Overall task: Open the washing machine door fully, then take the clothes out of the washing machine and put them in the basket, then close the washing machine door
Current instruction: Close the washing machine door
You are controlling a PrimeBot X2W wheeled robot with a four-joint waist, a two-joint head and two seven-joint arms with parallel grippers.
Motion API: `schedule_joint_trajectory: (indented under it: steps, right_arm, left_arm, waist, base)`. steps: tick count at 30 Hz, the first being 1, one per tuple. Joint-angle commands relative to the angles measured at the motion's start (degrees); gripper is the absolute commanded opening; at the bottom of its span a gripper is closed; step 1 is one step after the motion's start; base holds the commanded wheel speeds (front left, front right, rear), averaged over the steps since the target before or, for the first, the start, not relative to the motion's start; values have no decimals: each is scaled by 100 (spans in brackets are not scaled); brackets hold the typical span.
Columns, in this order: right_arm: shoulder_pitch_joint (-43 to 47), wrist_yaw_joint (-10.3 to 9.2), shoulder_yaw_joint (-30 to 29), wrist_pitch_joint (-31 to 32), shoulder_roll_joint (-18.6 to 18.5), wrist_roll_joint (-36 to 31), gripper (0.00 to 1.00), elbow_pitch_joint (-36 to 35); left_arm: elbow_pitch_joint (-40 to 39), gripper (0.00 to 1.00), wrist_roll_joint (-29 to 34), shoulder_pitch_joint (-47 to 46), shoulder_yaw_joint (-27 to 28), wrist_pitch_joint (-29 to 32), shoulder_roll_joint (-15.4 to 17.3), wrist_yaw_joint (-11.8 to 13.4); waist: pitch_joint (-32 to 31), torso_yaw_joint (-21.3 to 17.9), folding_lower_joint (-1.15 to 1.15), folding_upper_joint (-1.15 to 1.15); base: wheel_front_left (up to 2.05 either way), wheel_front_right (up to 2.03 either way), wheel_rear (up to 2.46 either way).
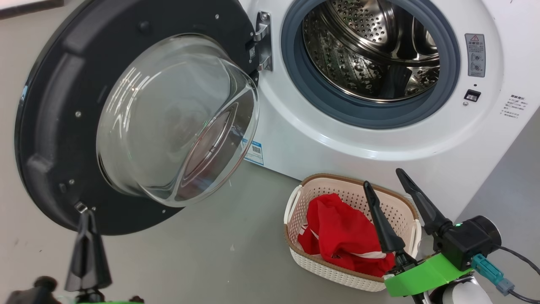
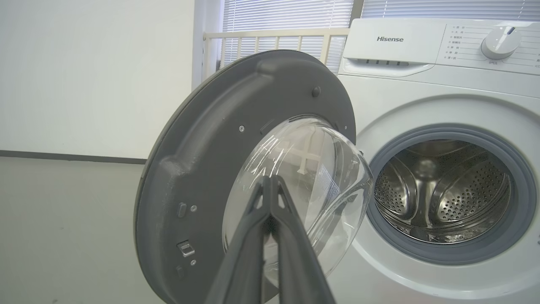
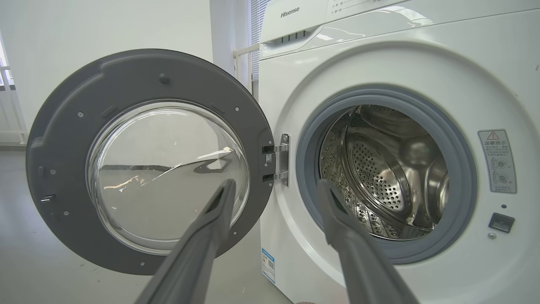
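Note:
The washing machine door [image 1: 55, 126] stands swung wide open to the left, its glass bowl [image 1: 177, 122] bulging toward me. The white washing machine [image 1: 379, 139] shows a bare steel drum [image 1: 371, 50] inside the grey gasket. Red clothes [image 1: 341, 236] lie in the cream basket [image 1: 405, 211] on the floor in front of the machine. My right gripper [image 1: 382, 177] is open, its fingers above the basket's right part, holding nothing. My left gripper [image 1: 86, 213] is shut and empty, its tip in front of the door's lower part; in the left wrist view the left gripper [image 2: 270, 179] points at the door [image 2: 202, 169].
Grey floor [image 1: 190, 253] spreads between the door and the basket. A hinge [image 1: 263, 40] joins door and machine. A white wall [image 2: 93, 76] and a railing [image 2: 274, 36] stand behind the door. A cable [image 1: 519, 257] trails from my right wrist.

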Motion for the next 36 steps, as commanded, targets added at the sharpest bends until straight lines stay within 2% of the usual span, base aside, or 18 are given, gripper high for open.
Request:
schedule_joint_trajectory:
  steps: [1,6,13,18,23,27,32,33,36]
  right_arm:
    - [-237,34,114,-36,-21,28,100,-119]
    - [-185,34,65,-36,-21,55,100,-121]
    - [-101,34,-53,-36,-21,62,100,-99]
    - [-57,34,-76,-36,-21,71,100,-81]
    - [-63,34,-63,-36,-21,65,100,-53]
    - [-40,34,-55,-31,-21,55,100,-54]
    - [14,34,-39,1,-21,50,100,-57]
    - [14,34,-39,1,-21,50,100,-57]
    - [68,34,-74,41,-21,24,100,-99]
  left_arm:
    - [-179,0,-60,-264,281,-67,42,60]
    - [-122,0,-475,-684,617,-134,34,34]
    - [247,0,-1410,-1575,1120,0,154,-235]
    - [753,0,-2088,-2408,1606,316,273,-130]
    - [1640,0,-2876,-3341,2008,803,445,-95]
    - [2574,0,-3226,-3879,2125,1245,647,-23]
    - [3628,0,-3582,-4384,2373,1527,827,98]
    - [3628,0,-3582,-4384,2373,1527,827,98]
    - [4334,0,-3878,-4699,2482,1936,959,121]
  waist:
    - [-3,-3,0,0]
    - [-47,-30,0,0]
    - [-123,-76,0,0]
    - [-180,-110,0,0]
    - [-220,-146,0,0]
    - [-242,-168,0,0]
    - [-295,-204,0,0]
    - [-295,-204,0,0]
    - [-335,-231,0,0]
  base:
    - [0,0,0]
    - [0,0,0]
    - [0,0,0]
    - [0,0,0]
    - [0,0,0]
    - [0,0,0]
    - [0,0,0]
    - [0,0,0]
    - [0,0,0]
